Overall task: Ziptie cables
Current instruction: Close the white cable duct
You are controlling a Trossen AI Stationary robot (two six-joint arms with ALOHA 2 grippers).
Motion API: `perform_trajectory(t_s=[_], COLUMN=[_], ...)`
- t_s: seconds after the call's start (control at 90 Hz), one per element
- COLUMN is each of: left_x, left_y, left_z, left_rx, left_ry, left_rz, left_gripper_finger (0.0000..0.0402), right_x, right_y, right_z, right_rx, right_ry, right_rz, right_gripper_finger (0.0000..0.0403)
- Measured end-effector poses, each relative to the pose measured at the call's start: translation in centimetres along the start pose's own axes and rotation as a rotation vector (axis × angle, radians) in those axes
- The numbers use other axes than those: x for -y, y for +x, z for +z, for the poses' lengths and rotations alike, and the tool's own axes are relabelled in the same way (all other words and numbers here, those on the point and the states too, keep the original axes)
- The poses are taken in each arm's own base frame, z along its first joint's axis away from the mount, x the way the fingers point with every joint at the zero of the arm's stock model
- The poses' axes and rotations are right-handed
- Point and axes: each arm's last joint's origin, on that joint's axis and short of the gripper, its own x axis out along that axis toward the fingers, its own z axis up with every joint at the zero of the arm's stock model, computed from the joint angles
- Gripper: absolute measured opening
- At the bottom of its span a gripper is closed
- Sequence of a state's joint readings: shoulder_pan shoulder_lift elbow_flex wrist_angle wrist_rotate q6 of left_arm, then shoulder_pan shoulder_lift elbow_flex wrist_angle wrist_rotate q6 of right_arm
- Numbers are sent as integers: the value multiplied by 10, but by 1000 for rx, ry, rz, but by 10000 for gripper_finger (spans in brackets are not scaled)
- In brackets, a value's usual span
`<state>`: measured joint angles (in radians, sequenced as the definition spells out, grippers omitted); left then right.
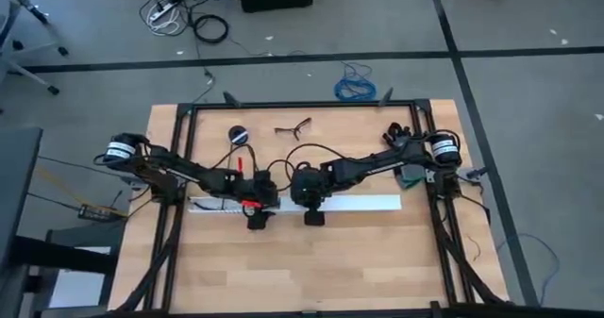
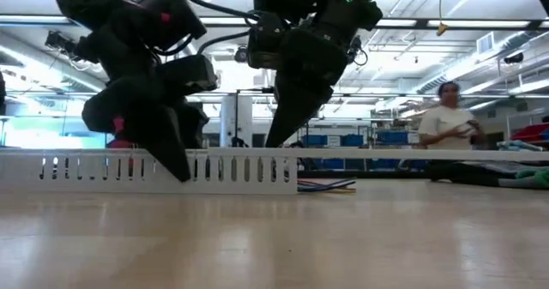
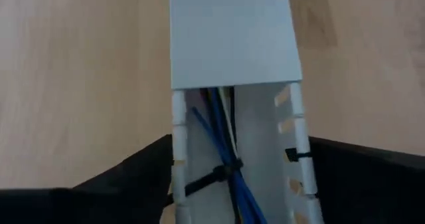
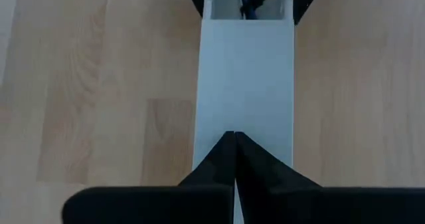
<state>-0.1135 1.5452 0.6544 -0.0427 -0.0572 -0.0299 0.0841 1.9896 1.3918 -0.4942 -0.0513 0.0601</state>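
The right gripper [image 4: 234,136], fingers pressed together, rests on the flat white plastic lid [image 4: 244,78]. Beyond, the left gripper [image 3: 236,177] straddles the long white slotted channel [image 3: 265,137], spread wide, where the thin blue and dark cables [image 3: 222,141] lie bound by a black ziptie [image 3: 222,172], mid-table.

No legible text, label or number anywhere.

A wooden table [image 1: 311,271] carries a white slotted strip [image 1: 363,204]; glasses [image 1: 293,127] too.

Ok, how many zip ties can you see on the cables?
1: a black zip tie cinches the cables in the open duct, at the left gripper; the cover may hide others.
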Motion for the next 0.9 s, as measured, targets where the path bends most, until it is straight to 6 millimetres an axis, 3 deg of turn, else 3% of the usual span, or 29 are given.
perform_trajectory(t_s=[0.233,0.644,0.9], left_x=[0,0,0], left_y=[0,0,0], left_z=[0,1,1], left_rx=[0,13,12], left_ry=[0,-2,-2], left_rz=[-2,-3,4], left_gripper_finger=[232,234,234], right_x=[2,19,17], right_y=[0,-1,-3], right_z=[1,9,11], right_rx=[12,93,112], right_ry=[6,-9,-29], right_rz=[35,98,77], right_gripper_finger=[0,0,0])
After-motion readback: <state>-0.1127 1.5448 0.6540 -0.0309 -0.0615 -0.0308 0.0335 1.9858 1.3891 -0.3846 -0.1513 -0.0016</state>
